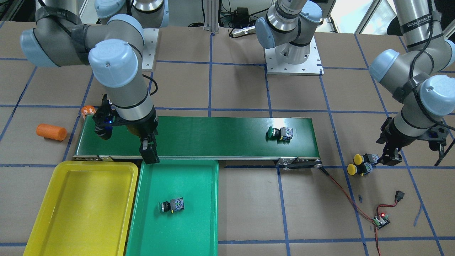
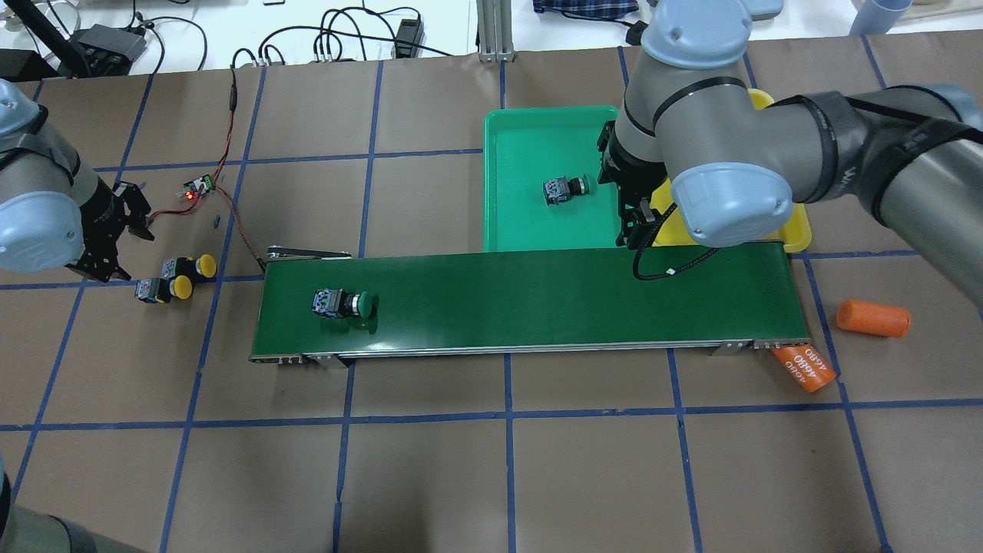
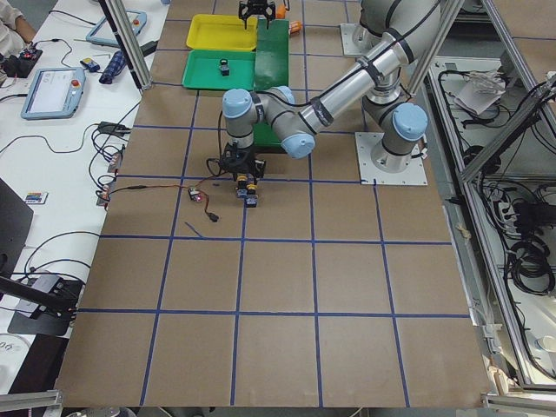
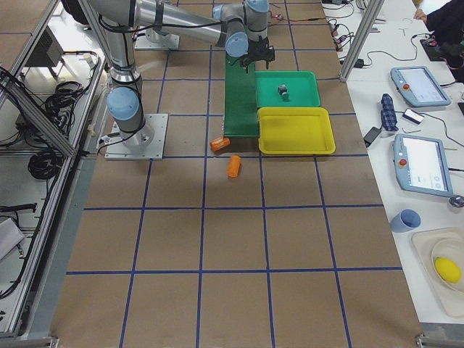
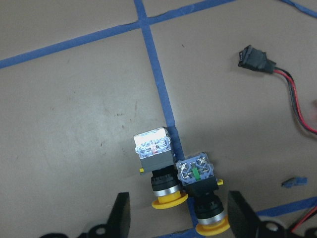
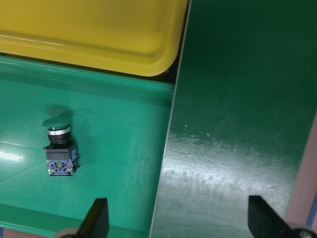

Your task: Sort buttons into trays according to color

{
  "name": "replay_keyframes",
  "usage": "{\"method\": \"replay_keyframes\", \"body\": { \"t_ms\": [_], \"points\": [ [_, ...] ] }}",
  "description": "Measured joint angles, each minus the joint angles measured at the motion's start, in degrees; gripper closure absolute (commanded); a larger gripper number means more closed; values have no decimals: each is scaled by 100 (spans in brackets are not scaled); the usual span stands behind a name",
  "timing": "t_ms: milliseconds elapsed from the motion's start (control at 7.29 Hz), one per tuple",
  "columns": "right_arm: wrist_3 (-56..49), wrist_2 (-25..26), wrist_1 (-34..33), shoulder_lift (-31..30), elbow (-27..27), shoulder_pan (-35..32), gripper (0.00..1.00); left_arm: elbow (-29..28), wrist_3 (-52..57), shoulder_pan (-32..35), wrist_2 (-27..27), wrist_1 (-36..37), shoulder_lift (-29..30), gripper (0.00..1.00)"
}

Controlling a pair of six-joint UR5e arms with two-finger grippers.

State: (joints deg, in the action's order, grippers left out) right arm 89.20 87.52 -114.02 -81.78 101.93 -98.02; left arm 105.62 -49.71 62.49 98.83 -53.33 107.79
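One green-capped button (image 1: 171,205) (image 6: 58,146) lies on its side in the green tray (image 1: 199,224) (image 2: 522,138). Another green-capped button (image 1: 280,133) (image 2: 343,302) lies on the conveyor belt. Two yellow-capped buttons (image 1: 362,163) (image 5: 168,171) lie side by side on the table past the belt's end. My left gripper (image 1: 389,158) (image 5: 181,220) hangs open just above them, a finger on each side of their caps. My right gripper (image 1: 149,153) (image 6: 178,220) is open and holds nothing, over the seam between belt and green tray. The yellow tray (image 1: 81,209) has nothing in it.
The long dark-green conveyor belt (image 1: 213,137) runs along both trays. A plain orange cylinder (image 1: 51,132) and a printed one (image 2: 804,367) lie beyond the belt's other end. A small circuit board (image 1: 381,220) and a black switch (image 1: 400,195) on red wires lie near the yellow-capped buttons.
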Motion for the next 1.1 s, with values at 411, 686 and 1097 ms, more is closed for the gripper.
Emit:
{"method": "replay_keyframes", "body": {
  "t_ms": [411,686,1097],
  "points": [
    [20,-22,633,-284,98,15,0,-38,-556,-31,-15,73,311,16],
    [33,-36,684,-266,127,28,0,-41,-886,-138,-25,85,420,15],
    [46,-27,696,-260,141,35,0,15,-1001,-342,-70,108,515,15]
  ]
}}
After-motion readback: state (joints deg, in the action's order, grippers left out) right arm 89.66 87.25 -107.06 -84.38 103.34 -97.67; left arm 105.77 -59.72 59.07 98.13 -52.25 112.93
